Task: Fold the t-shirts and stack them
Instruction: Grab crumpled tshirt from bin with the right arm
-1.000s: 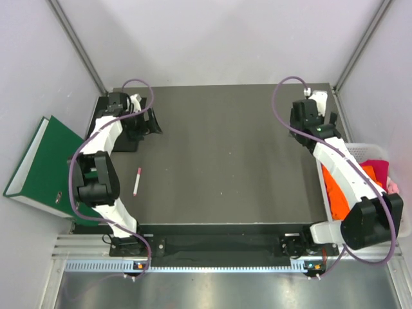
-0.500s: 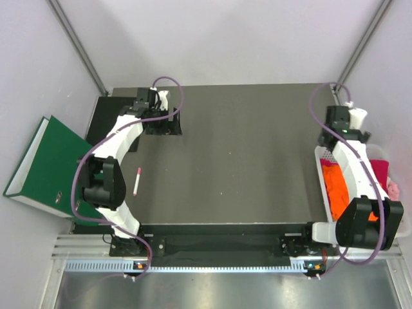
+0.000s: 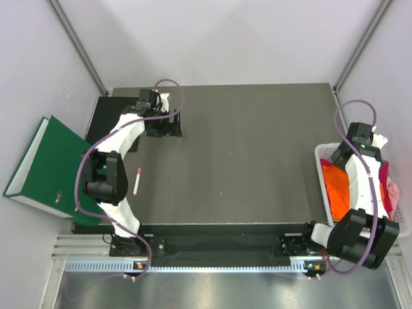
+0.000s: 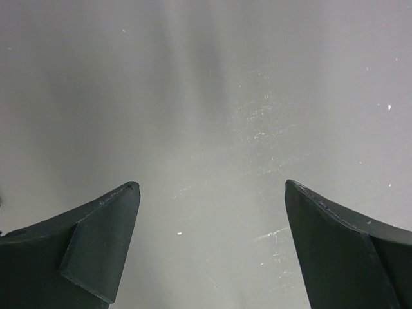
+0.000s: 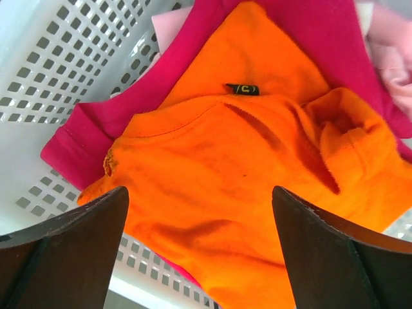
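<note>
The bright orange t-shirt [image 5: 244, 161] lies crumpled on top in the white basket [image 5: 58, 58], collar and label up. The magenta t-shirt [image 5: 90, 129] lies under it, and the pale pink t-shirt [image 5: 393, 61] is at the far side. In the top view the orange [image 3: 333, 187], magenta [image 3: 383, 171] and pink [image 3: 393, 187] cloth show in the basket at the right table edge. My right gripper [image 5: 199, 190] is open and empty, just above the orange shirt; in the top view it [image 3: 342, 156] hangs over the basket. My left gripper [image 3: 166, 125] is open and empty over bare table [image 4: 211, 183] at the far left.
A green binder [image 3: 40, 165] lies off the table's left edge. A pink-and-white pen [image 3: 137, 181] lies on the dark table near the left arm. The basket's rim [image 3: 320, 152] stands at the table's right edge. Grey walls close in all round.
My right arm has swung from the far right corner back over the basket and now points down into it. My left gripper moved right from the far-left corner, then held.
</note>
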